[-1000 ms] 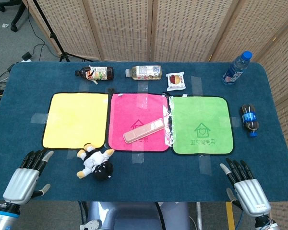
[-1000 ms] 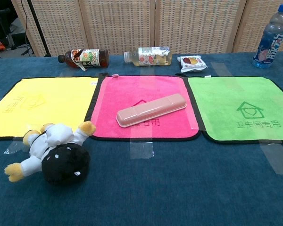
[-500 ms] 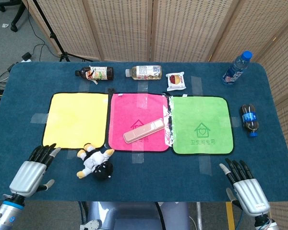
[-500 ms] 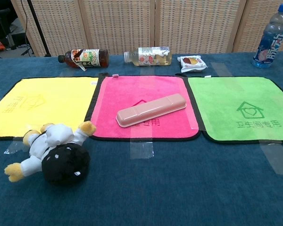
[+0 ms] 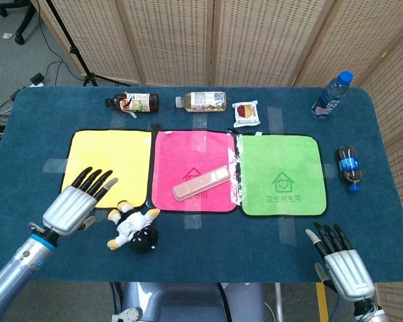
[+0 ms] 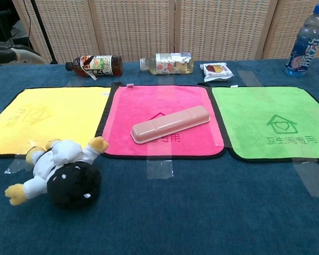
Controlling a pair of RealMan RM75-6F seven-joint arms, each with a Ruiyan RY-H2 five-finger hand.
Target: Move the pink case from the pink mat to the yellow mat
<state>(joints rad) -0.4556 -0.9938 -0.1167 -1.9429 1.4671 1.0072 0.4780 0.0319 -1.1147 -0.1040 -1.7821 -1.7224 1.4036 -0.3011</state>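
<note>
The long pink case (image 5: 201, 182) (image 6: 170, 123) lies diagonally on the pink mat (image 5: 188, 151) (image 6: 157, 101), untouched. To its left lies the yellow mat (image 5: 111, 157) (image 6: 53, 114). My left hand (image 5: 75, 202) hovers over the yellow mat's front left corner, fingers spread and holding nothing; only a dark sliver of that arm (image 6: 10, 53) shows at the chest view's upper left edge. My right hand (image 5: 340, 261) sits open near the table's front right edge, far from the case.
A plush toy (image 5: 134, 227) (image 6: 58, 172) lies in front of the yellow mat, right of my left hand. A green mat (image 5: 282, 176) is right of the pink one. Two bottles (image 5: 133, 102) (image 5: 201, 100), a snack pack (image 5: 246, 113), a water bottle (image 5: 331, 94) and a cola bottle (image 5: 348, 168) line the back and right.
My left hand has risen and moved forward and rightward, from the table's front left edge to the yellow mat's front corner. The right hand and the case have stayed put.
</note>
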